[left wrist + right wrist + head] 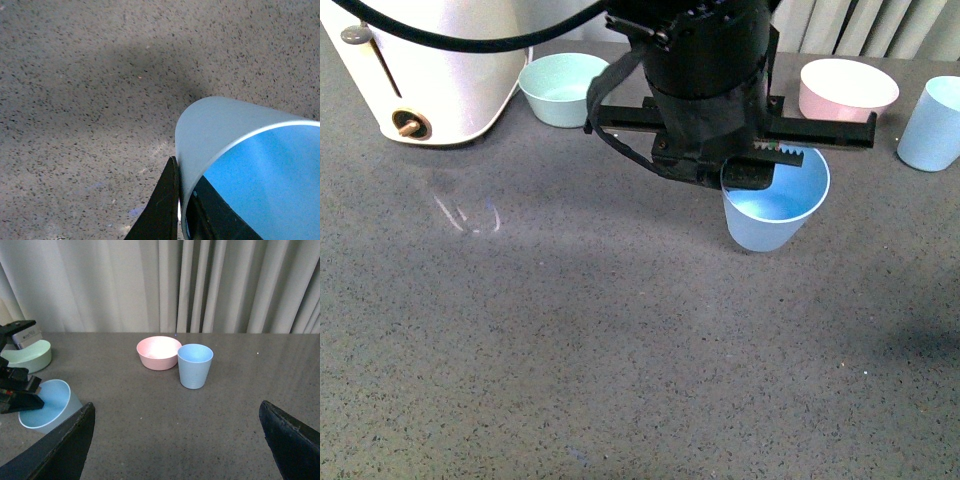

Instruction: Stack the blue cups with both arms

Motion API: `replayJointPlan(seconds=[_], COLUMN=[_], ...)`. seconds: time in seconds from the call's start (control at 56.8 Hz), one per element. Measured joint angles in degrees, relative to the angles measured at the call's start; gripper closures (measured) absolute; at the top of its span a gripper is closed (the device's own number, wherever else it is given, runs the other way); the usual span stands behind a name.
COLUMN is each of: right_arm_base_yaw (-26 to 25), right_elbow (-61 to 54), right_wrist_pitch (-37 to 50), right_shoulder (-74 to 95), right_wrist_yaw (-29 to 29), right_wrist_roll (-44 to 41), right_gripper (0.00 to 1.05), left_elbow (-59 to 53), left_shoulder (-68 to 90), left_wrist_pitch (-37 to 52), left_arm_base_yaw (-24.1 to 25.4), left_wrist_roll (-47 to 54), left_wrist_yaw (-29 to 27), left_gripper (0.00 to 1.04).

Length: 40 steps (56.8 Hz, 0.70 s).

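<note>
The left pincer (760, 172) sits just right of centre in the front view, closed on the rim of 1 blue cup (775, 210). In the left wrist view, 1 black finger (160, 215) lies against the outside of the cup's wall and the other (215, 220) is inside it, with the wall clamped between them. This held cup leans with its mouth tipped toward the camera. Whether its base touches the grey speckled tabletop (570, 340) cannot be told.

The second blue cup (932, 125) stands upright at the right edge of the front view, well apart from the held one. The pink bowl (847, 88) is near it on its left, in the upper right of the frame. In the right wrist view that cup (195, 366) stands just beside the pink bowl (159, 352), near the centre of the frame.

The right pincer (177, 405) is spread wide and holds nothing. Its 2 fingers (55, 450) show at the lower corners of the right wrist view, with bare tabletop between them.

A mint-green bowl (565, 88) sits at upper centre-left in the front view, beside a white appliance (430, 70) in the upper left corner. A pale curtain (200, 285) fills the top of the right wrist view.
</note>
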Motion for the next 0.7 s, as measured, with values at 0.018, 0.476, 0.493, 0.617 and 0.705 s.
replayJointPlan(seconds=[0.018,0.476,0.493,0.617,0.705], right_arm_base_yaw=[0.0,0.0,0.0,0.0,0.0], right_elbow=[0.0,0.0,0.0,0.0,0.0], right_wrist_pitch=[0.0,0.0,0.0,0.0,0.0], right_shoulder=[0.0,0.0,0.0,0.02,0.0], right_wrist_yaw=[-0.02,0.0,-0.02,-0.02,-0.02], right_wrist_roll=[0.0,0.0,-0.02,0.0,-0.02], right_gripper=[0.09,0.09,0.09,0.09,0.09], left_elbow=[0.11,0.61,0.61,0.61,0.63], left_shoulder=[0.24,2.25,2.25,2.25,2.25], left_wrist_pitch=[-0.07,-0.79,-0.76,-0.76,-0.76], left_arm_base_yaw=[-0.24,-2.27,-2.29,-2.45,-2.51], left_wrist_roll=[0.0,-0.92,-0.94,-1.49,-1.7], left_wrist_yaw=[-0.35,-0.68,-0.66,-0.46,-0.26], left_gripper=[1.03,1.03,1.03,0.86,0.73])
